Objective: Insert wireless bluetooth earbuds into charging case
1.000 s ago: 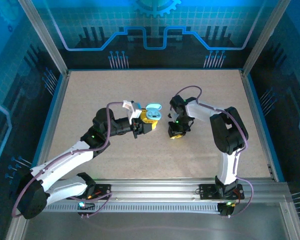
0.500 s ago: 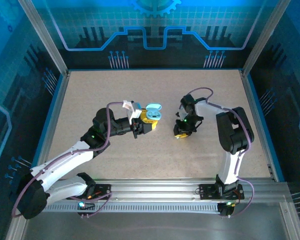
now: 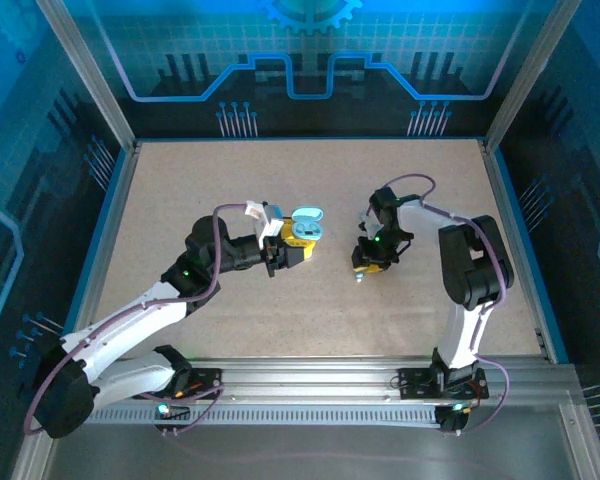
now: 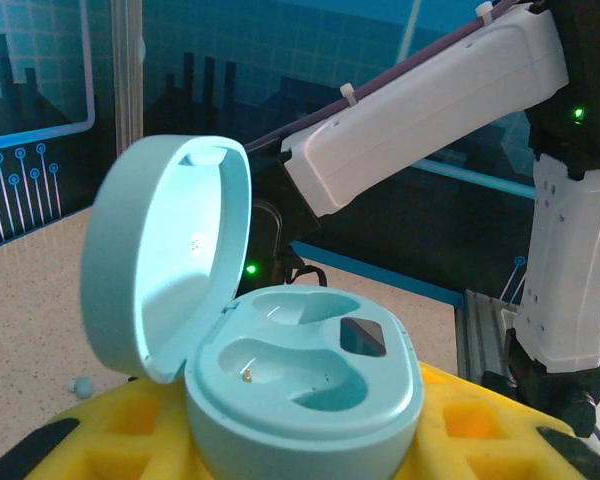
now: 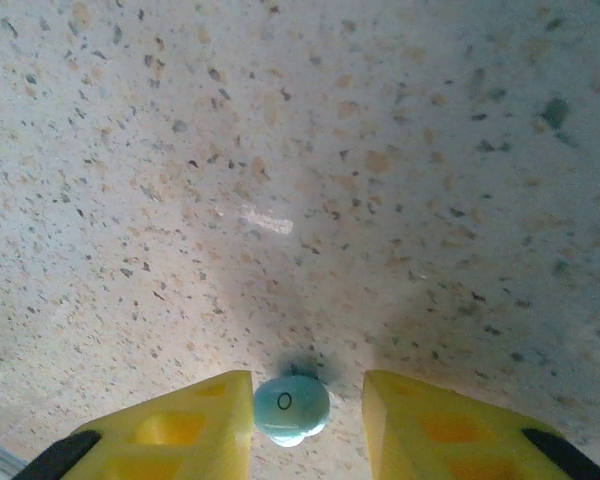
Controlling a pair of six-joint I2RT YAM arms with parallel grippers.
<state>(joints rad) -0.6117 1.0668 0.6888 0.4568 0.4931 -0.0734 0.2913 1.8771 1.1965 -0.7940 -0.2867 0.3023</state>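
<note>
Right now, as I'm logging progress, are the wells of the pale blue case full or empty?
Empty. The left wrist view shows the charging case, lid raised, with both wells bare; an earbud lies on the table.

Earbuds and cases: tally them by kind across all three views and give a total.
Charging case: 1, open, held in the left gripper's jaws.
Earbuds: 1, a pale blue earbud on the table between the right gripper's open jaws; the tiny pale piece on the table left of the lid in the left wrist view is likely the same earbud.
Total: 2.
</note>
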